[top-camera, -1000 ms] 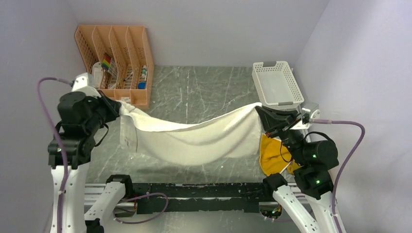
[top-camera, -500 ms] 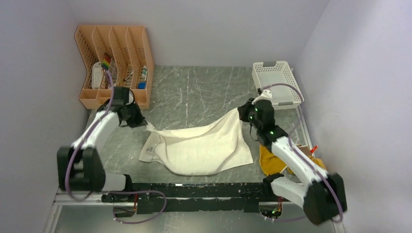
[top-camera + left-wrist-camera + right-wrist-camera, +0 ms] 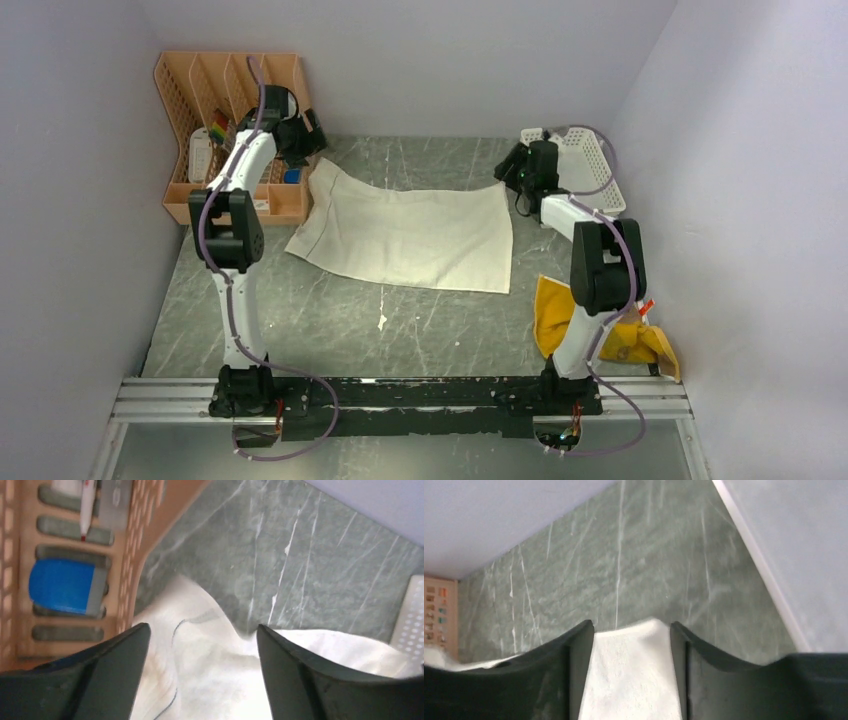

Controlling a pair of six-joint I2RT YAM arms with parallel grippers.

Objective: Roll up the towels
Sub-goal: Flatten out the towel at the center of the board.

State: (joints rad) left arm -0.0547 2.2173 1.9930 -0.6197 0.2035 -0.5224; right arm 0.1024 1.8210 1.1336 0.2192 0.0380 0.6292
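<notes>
Grey marbled surface (image 3: 400,330), walled on three sides, with both arms bolted at its near edge.

Near right: a mustard-yellow towel (image 3: 560,315) lies crumpled beside the right arm's base, untouched and not yet rolled.

Centre to far: the cream towel (image 3: 410,235) lies spread out nearly flat, its long edges running left to right. Judged purpose: a flat sheet gives a straight edge from which a roll can start.

Far corners: each arm reaches out to one far corner of the cream towel. The left fingers (image 3: 115,670) stand wide apart above the far-left corner, gripping nothing. The right fingers (image 3: 569,680) are parted, with the far-right corner lying between them and apparently not pinched.

Far left stands an orange organiser (image 3: 290,110), just beside the towel's corner. Far right stands a white basket (image 3: 585,165).

View comparison: the top view alone gives the whole layout and the yellow towel, but cannot resolve the finger gaps. The left wrist view adds a raised fold at its corner. The right wrist view shows its corner raised between the fingers.
</notes>
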